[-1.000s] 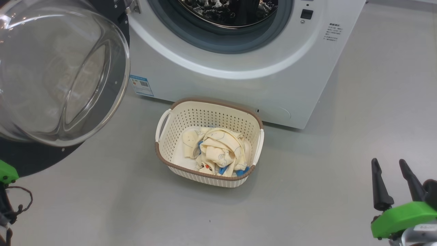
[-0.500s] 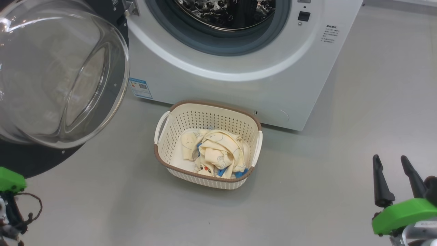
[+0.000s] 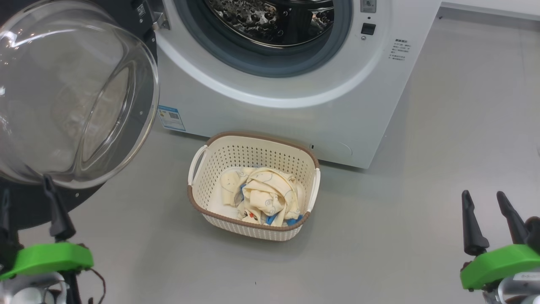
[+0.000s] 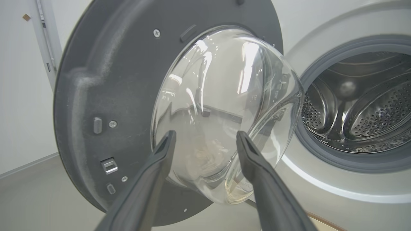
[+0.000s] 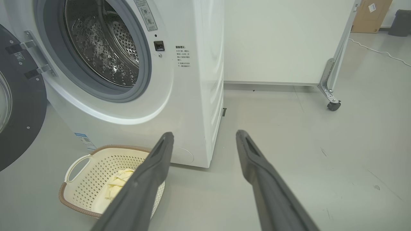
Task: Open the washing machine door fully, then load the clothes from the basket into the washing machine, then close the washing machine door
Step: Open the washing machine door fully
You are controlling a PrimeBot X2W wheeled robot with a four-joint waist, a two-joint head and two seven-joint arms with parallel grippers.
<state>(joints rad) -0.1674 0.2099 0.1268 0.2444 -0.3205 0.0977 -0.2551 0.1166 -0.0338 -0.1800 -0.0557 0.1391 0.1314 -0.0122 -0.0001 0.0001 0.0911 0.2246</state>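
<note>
Left gripper (image 4: 206,136) and right gripper (image 3: 483,195): jaws spread, empty. Door (image 3: 63,97) stands open at left. Clothes (image 3: 261,196) lie in basket (image 3: 253,154) on floor, just before washer (image 3: 274,114).

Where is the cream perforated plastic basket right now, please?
The basket sits mid-frame in the head view, on the grey floor before the white washing machine.

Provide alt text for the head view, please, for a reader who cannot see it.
A basket holding the clothes sits on the floor before the washing machine, its door swung open at left. The left gripper and right gripper stand open below.
</note>
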